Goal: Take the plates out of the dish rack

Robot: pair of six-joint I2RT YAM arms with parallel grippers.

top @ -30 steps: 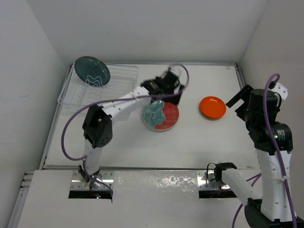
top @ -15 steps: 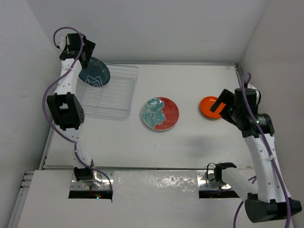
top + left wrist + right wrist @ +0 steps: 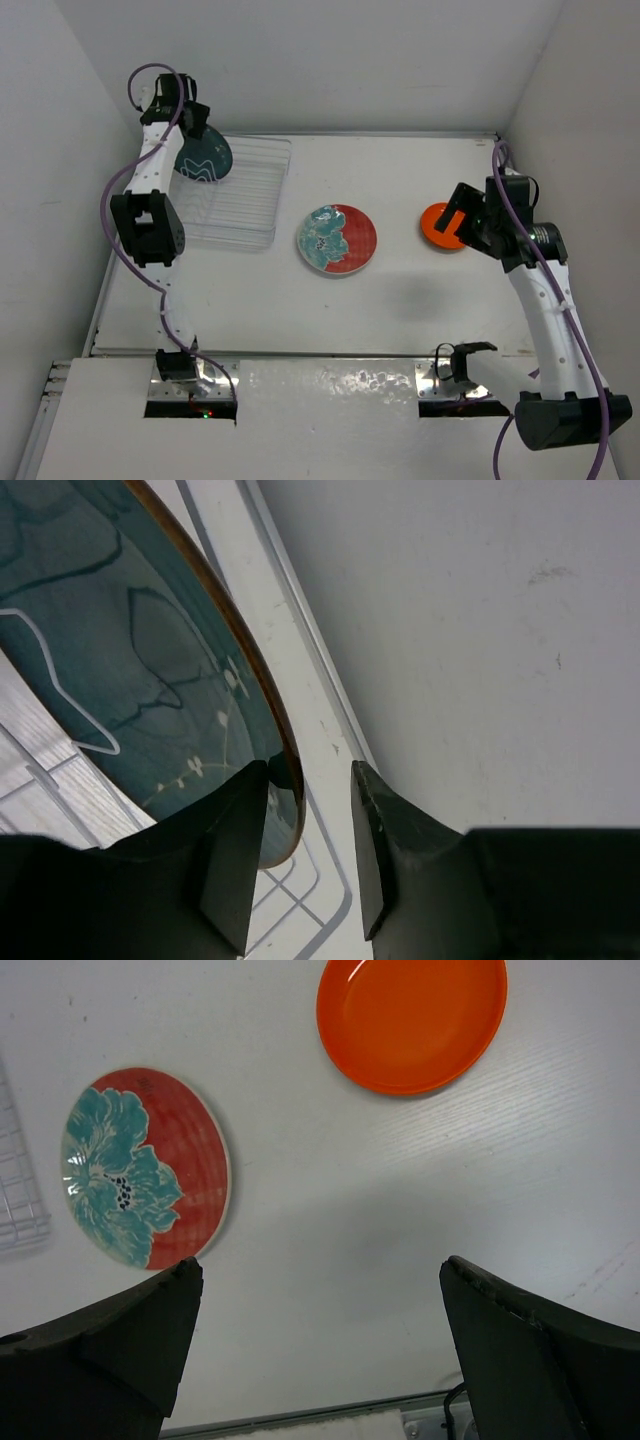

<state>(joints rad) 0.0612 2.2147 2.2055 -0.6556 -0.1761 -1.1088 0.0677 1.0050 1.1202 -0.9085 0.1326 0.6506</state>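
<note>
The dark teal plate (image 3: 205,158) (image 3: 120,660) stands tilted in the far left corner of the white wire dish rack (image 3: 245,200) (image 3: 310,880). My left gripper (image 3: 190,125) (image 3: 308,770) straddles its brown rim. One finger lies against the plate's face, and a gap shows between the rim and the other finger. The red and teal plate (image 3: 337,240) (image 3: 140,1165) lies flat mid-table. The orange plate (image 3: 432,226) (image 3: 412,1022) lies to its right. My right gripper (image 3: 460,213) (image 3: 320,1265) hangs wide open above the table beside the orange plate, holding nothing.
White walls close in the table on the left, the back and the right; the left wall is close behind the teal plate. The rack's right end (image 3: 15,1190) shows at the edge of the right wrist view.
My left arm swung from the red and teal plate to the rack's far left corner, and its jaws narrowed around the teal plate's rim. The right arm reached in over the orange plate.
</note>
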